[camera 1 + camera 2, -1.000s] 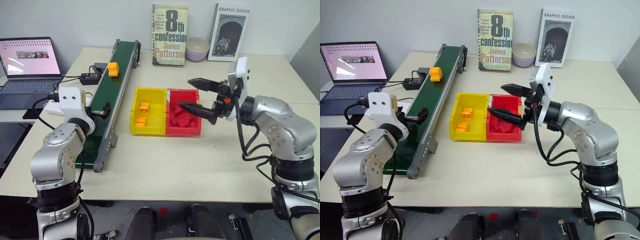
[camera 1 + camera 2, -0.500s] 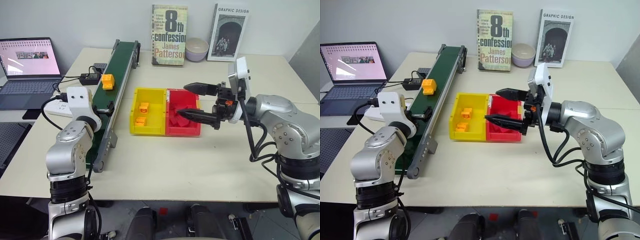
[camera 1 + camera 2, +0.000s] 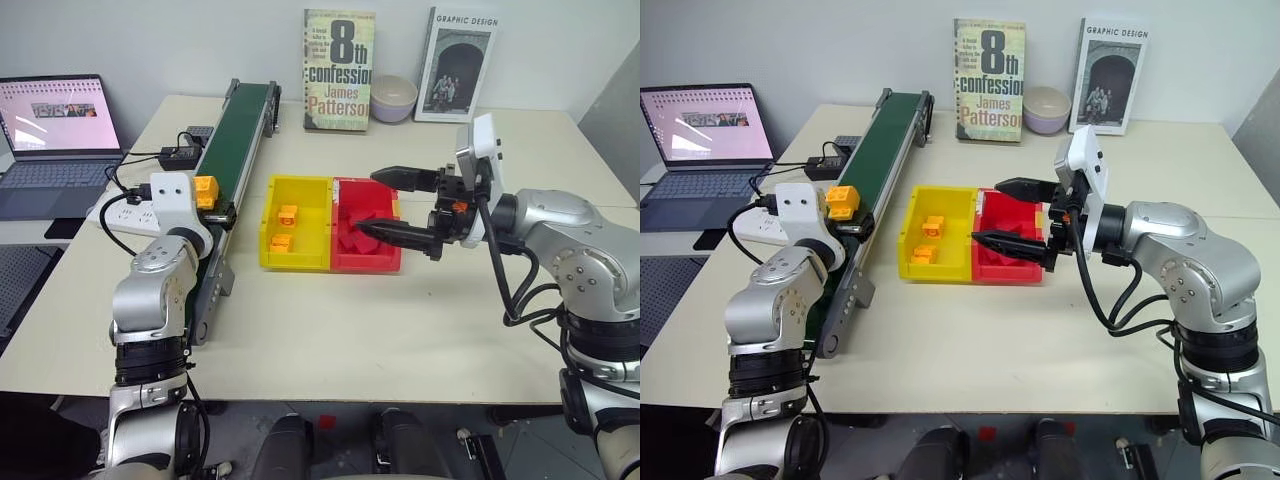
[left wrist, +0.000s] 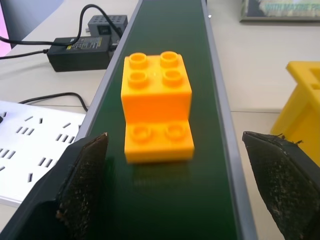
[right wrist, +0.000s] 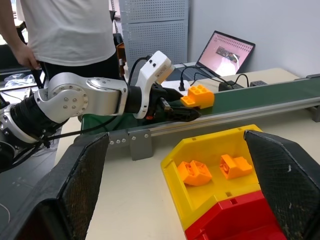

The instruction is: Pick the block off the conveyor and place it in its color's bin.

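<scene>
The left end effector (image 4: 175, 185) is seen with its two black fingers (image 4: 82, 182) spread wide and nothing gripped between them. In the left wrist view the block (image 4: 156, 102) lies on the belt between and just ahead of the fingers, apart from both; it is a stepped orange-yellow brick with four studs on its raised part and two on its lower ledge. In the left eye view the same block (image 3: 207, 190) is found at centre left of the frame, on the conveyor (image 3: 235, 125), right beside the white housing of the left wrist. The dark green belt with silver rails runs from the upper centre of the frame down toward the lower left.

The right end effector (image 3: 385, 205) is held level at centre right of the frame, its fingers parted and empty, above the red tray (image 3: 366, 238), in which dark red pieces lie. The yellow bin (image 3: 296, 240) is joined to the red tray's left side and lies just right of the conveyor; two small orange-yellow bricks (image 3: 285, 227) are seen inside it.

On the pale worktop (image 3: 400, 320), a black power adapter (image 3: 180, 156) with cables and a white power strip (image 3: 115, 212) are placed left of the conveyor. A laptop (image 3: 55, 140) is open at the upper left. Two books (image 3: 340, 70) and a pale bowl (image 3: 393, 97) stand along the wall at the top. A person in a white shirt (image 5: 70, 30) is visible in the right wrist view.
</scene>
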You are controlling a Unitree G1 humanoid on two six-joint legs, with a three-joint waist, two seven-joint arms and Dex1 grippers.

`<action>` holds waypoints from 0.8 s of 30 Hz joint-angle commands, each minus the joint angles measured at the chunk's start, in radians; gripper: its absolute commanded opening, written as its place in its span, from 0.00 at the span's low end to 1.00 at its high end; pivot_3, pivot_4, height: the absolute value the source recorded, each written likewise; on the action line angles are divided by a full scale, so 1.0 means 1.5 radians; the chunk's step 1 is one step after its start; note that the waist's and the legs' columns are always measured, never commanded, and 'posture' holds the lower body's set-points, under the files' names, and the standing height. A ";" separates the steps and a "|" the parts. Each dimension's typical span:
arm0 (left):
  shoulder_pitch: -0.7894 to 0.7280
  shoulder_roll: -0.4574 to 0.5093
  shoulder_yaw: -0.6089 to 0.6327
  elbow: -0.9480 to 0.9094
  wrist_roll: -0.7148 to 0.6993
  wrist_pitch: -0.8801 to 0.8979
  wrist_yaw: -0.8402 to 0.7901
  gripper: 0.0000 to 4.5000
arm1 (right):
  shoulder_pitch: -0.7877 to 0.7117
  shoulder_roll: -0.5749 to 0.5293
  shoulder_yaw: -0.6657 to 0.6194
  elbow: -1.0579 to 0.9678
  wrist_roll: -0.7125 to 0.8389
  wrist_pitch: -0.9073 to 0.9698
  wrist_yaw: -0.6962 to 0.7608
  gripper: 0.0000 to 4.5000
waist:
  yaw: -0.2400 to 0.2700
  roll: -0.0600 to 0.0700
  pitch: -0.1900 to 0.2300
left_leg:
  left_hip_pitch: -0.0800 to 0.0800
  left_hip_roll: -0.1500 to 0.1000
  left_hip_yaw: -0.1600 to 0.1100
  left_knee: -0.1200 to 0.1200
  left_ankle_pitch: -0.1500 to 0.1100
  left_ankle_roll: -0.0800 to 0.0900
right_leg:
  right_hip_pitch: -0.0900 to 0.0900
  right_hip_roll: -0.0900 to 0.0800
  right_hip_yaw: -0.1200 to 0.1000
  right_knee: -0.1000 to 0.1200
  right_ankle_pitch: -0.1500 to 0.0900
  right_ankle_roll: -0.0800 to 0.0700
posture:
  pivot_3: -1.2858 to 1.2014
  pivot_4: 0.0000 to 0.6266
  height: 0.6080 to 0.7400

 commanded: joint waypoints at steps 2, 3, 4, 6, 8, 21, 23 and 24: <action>-0.017 -0.001 0.033 -0.013 -0.013 -0.008 0.008 0.90 | -0.019 -0.004 -0.028 -0.024 0.030 0.017 -0.025 1.00 | 0.000 0.000 0.000 | 0.000 0.000 0.000 0.000 0.000 0.000 | 0.000 0.000 0.000 0.000 0.000 0.000 | 0.52 0.24 1.00; -0.015 0.002 0.036 -0.018 -0.016 0.002 0.006 0.86 | -0.022 -0.004 -0.028 -0.025 0.032 0.019 -0.028 1.00 | 0.000 0.000 0.000 | 0.000 0.000 0.000 0.000 0.000 0.000 | 0.000 0.000 0.000 0.000 0.000 0.000 | 0.52 0.24 1.00; -0.012 0.002 0.046 -0.027 -0.027 0.017 0.005 0.81 | -0.028 -0.002 -0.028 -0.018 0.031 0.017 -0.030 1.00 | 0.000 0.000 0.000 | 0.000 0.000 0.000 0.000 0.000 0.000 | 0.000 0.000 0.000 0.000 0.000 0.000 | 0.52 0.24 1.00; -0.004 0.003 0.058 -0.044 -0.040 0.039 0.004 0.71 | -0.036 0.000 -0.025 -0.006 0.024 0.011 -0.030 1.00 | 0.000 0.000 0.000 | 0.000 0.000 0.000 0.000 0.000 0.000 | 0.000 -0.001 0.000 0.000 0.000 0.000 | 0.52 0.24 1.00; 0.008 0.007 0.065 -0.068 -0.044 0.056 0.007 0.63 | -0.039 0.001 -0.020 0.005 0.018 0.003 -0.026 1.00 | -0.001 0.000 0.000 | 0.000 0.000 0.000 0.000 0.000 0.000 | 0.000 -0.001 0.000 0.000 0.000 0.000 | 0.52 0.24 1.00; 0.071 -0.009 0.133 -0.225 -0.071 0.199 0.054 0.34 | -0.031 0.002 -0.008 0.033 0.003 -0.036 0.000 1.00 | -0.001 0.000 0.000 | 0.000 0.000 0.000 0.000 0.000 0.000 | 0.000 0.000 0.000 0.000 0.000 0.000 | 0.52 0.24 1.00; 0.055 0.008 0.119 -0.213 -0.062 0.193 0.044 0.34 | -0.018 0.001 -0.011 0.020 0.002 -0.036 -0.009 1.00 | 0.000 0.000 0.000 | 0.000 0.000 0.000 0.000 0.000 0.000 | 0.000 0.000 0.000 0.000 0.000 0.000 | 0.52 0.24 1.00; 0.031 0.017 0.107 -0.197 -0.069 0.191 0.029 0.34 | -0.007 -0.003 -0.015 0.008 0.002 -0.035 -0.013 1.00 | 0.000 0.000 0.000 | 0.000 0.000 0.000 0.000 0.000 0.000 | 0.000 0.000 0.000 0.000 0.000 0.000 | 0.52 0.24 1.00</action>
